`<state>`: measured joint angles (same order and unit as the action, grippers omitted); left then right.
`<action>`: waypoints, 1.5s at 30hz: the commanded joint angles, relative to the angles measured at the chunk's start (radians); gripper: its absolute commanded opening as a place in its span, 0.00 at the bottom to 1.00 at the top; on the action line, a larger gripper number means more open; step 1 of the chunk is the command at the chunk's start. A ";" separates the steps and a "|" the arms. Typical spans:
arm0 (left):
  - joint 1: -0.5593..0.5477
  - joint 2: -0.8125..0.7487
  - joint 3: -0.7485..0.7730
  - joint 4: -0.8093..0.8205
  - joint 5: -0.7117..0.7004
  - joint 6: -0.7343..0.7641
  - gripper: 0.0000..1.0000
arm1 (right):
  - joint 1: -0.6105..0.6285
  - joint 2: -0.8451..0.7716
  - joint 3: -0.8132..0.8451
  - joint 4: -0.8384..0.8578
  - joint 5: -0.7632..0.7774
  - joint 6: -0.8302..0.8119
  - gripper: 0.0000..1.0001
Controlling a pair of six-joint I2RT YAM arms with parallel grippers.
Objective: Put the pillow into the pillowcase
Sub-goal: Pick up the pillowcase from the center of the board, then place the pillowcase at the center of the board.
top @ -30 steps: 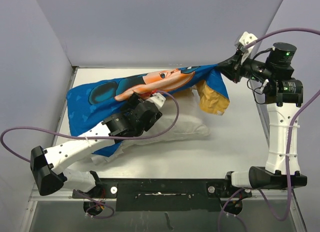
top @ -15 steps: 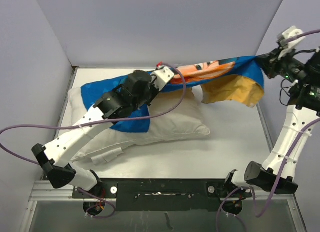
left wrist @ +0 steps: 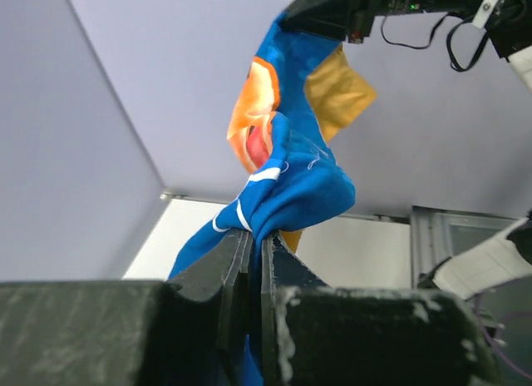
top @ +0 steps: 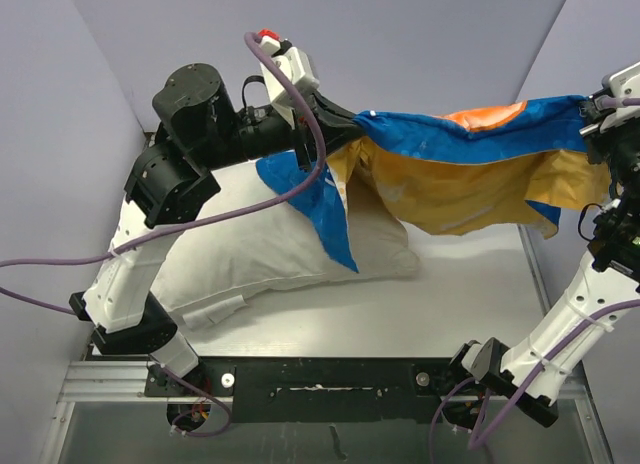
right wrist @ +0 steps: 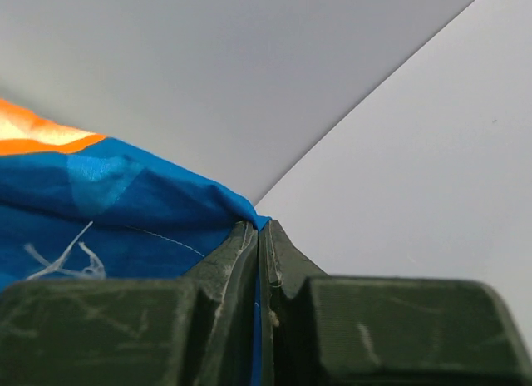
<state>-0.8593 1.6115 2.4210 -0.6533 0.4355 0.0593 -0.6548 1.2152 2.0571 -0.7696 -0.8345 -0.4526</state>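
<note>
The blue pillowcase (top: 470,144) hangs stretched in the air between both arms, its mustard-yellow side (top: 450,189) drooping below. My left gripper (top: 345,119) is shut on its left end, and blue cloth (left wrist: 291,186) bunches out between the jaws (left wrist: 253,236). At the far right my right gripper (top: 590,114) is shut on the other end, with a blue fold (right wrist: 150,203) pinched at its tips (right wrist: 260,228). The white pillow (top: 250,254) lies flat on the table beneath, its right corner behind the hanging cloth.
The white tabletop (top: 460,304) is enclosed by grey walls at the back and sides. A black rail (top: 320,374) with both arm bases runs along the near edge. Purple cables (top: 230,209) loop around the arms.
Both arms rose and drew apart, lifting the pillowcase off the pillow and spreading it taut. The left gripper closed on its left end. The pillow stayed put.
</note>
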 commanded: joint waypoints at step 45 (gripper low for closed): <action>0.510 0.553 0.123 0.118 -0.137 -0.553 0.98 | 0.582 0.331 -0.264 0.335 1.181 -0.251 0.49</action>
<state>-0.4149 2.1948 2.3665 -0.3740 0.4950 -0.6628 -0.0544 1.5761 1.7882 -0.5549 0.1345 -0.6582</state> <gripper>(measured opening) 0.963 0.258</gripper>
